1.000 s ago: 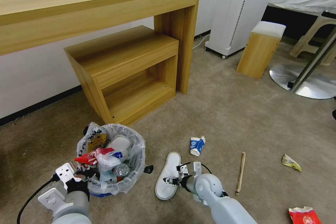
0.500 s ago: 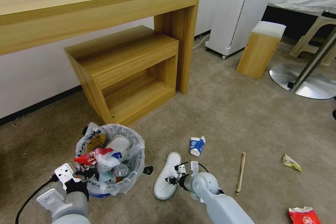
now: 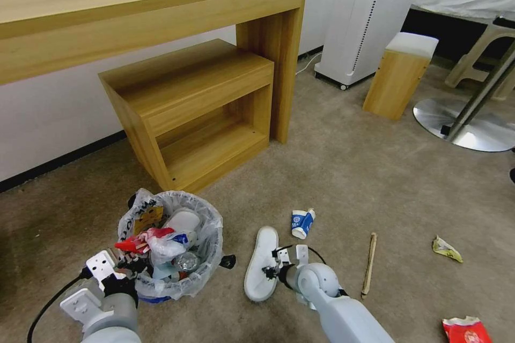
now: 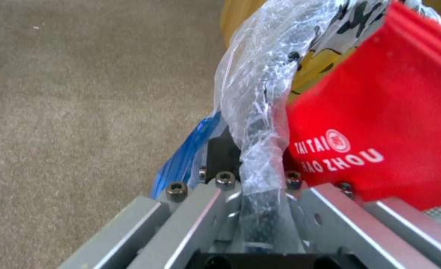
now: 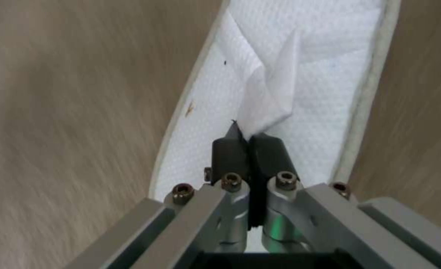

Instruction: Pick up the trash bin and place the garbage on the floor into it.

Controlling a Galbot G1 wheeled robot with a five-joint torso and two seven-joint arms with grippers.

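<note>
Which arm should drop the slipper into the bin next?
Right. The right gripper is already shut on the white slipper's strap, beside the trash bin. The left gripper is occupied, clamped on the bin's rim.

red wrapper (image 4: pixel 380 123): white print "TAI TAI" with round logo, "AO ZHOU" beneath | just beside left gripper (image 4: pixel 253 175), against the bag-covered bin rim it pinches | bag's black lettering: unreadable
</note>
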